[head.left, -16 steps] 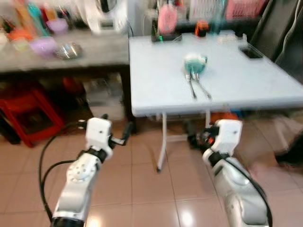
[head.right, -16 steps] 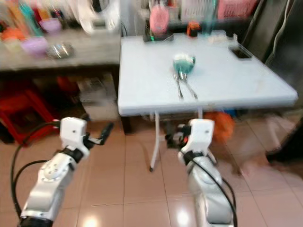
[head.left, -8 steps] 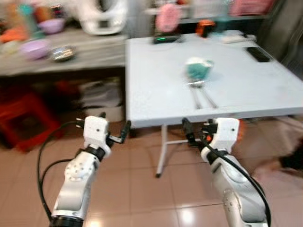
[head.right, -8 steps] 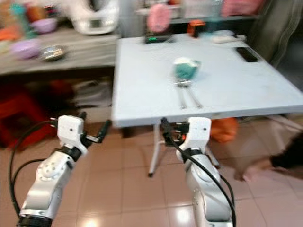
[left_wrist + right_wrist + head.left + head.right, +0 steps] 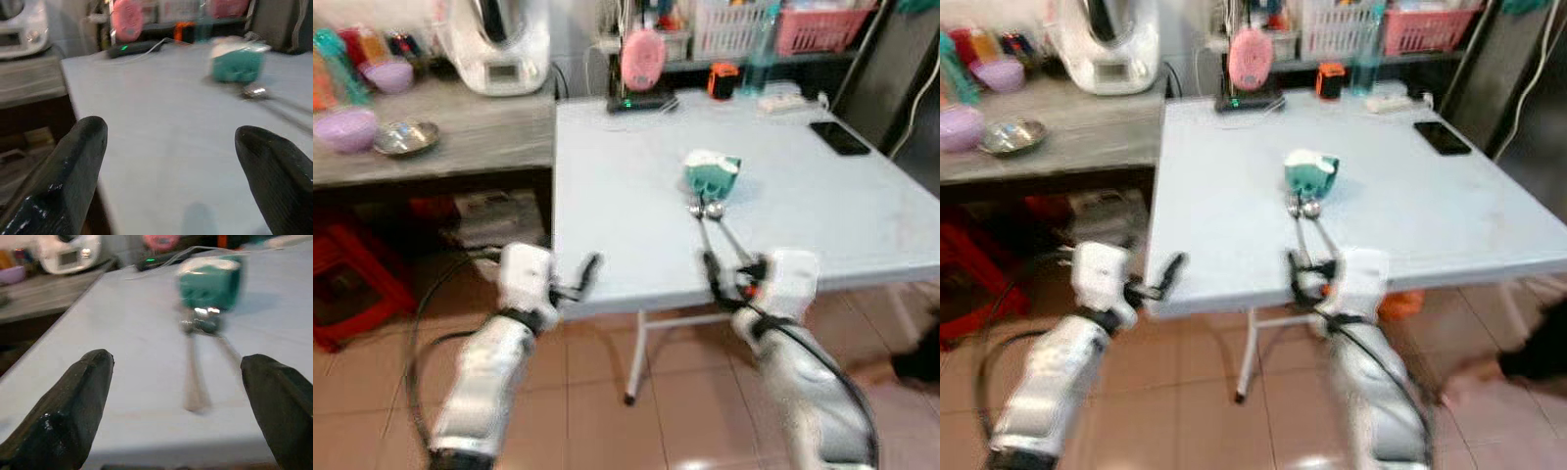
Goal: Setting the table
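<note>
A teal cup with a white top stands mid-table on the pale blue folding table. Two metal spoons lie side by side just in front of it, bowls toward the cup. My left gripper is open at the table's front edge, left of the spoons. My right gripper is open at the same edge, right at the spoon handles' ends. The right wrist view looks between its fingers at the spoons and cup. The left wrist view shows bare tabletop between its fingers, the cup off to one side.
A grey counter to the left carries a purple bowl, a metal bowl and a white appliance. A black phone and a pink object sit at the table's far side. A red stool stands underneath.
The whole view has shifted closer to the table. Both grippers, earlier just short of the table's front edge, are now at it.
</note>
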Robot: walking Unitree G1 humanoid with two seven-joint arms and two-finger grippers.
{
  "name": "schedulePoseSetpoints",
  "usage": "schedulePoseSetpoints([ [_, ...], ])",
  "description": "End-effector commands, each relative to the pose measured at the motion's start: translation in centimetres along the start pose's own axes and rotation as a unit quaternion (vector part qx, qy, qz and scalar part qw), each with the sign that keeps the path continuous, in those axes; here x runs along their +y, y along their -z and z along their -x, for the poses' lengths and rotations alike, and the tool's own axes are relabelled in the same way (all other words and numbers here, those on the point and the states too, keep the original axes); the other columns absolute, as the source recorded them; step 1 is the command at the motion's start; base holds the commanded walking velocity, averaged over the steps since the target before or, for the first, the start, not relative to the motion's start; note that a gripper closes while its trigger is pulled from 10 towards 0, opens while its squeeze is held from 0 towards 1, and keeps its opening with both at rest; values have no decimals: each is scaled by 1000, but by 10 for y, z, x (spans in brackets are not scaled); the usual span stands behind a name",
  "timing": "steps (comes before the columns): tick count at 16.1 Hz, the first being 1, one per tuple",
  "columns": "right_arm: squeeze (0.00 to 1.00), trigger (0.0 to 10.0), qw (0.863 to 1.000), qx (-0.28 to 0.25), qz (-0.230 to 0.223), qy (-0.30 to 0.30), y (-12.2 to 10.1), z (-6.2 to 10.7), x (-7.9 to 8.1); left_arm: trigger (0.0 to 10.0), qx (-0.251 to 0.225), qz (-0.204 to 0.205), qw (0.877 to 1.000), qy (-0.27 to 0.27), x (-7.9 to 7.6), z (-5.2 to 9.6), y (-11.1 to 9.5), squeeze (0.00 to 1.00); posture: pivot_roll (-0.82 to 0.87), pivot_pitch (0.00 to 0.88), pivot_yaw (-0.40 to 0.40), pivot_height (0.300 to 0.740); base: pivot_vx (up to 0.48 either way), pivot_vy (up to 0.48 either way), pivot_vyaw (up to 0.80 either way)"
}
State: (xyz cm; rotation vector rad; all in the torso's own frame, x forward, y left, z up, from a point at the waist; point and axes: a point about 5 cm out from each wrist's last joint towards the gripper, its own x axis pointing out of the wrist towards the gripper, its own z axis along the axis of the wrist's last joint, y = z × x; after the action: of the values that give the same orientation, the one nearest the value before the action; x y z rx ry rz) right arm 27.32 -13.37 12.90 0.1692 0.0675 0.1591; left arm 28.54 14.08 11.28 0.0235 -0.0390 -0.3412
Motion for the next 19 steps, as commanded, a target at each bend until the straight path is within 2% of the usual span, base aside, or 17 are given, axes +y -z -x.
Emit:
schedulePoseSetpoints([
  [1, 0, 10000, 1000, -4, 9, 14, -4, 1, -8, 10000, -11, 0, 1000, 12, -7, -4, -6, 0, -45, 35, 28, 740, 480, 0, 0],
  [6, 0, 10000, 1000, -2, 17, 8, -3, 1, -7, 10000, -7, -5, 1000, 9, -4, -1, -4, 0, -38, 30, 25, 740, 421, 0, 0],
  [9, 0, 10000, 1000, 5, 21, 5, 0, 4, -7, 10000, 1, -14, 1000, -2, 1, 5, -1, 0, -38, 30, 25, 740, 0, 0, 0],
  [12, 0, 10000, 1000, 3, 14, 8, -1, 4, -7, 10000, 13, -40, 999, 0, 8, 11, 4, 0, -37, 35, 26, 740, 0, 0, 0],
  [15, 0, 10000, 1000, 10, 12, 7, 2, 7, -4, 10000, 22, -56, 998, 18, 13, 23, 8, 0, -35, 52, 32, 740, 0, 0, 0],
  [19, 0, 10000, 1000, 8, 12, 9, 1, 7, -6, 10000, 20, -58, 997, 39, 13, 27, 8, 0, -36, 59, 33, 740, 0, 0, 416],
])
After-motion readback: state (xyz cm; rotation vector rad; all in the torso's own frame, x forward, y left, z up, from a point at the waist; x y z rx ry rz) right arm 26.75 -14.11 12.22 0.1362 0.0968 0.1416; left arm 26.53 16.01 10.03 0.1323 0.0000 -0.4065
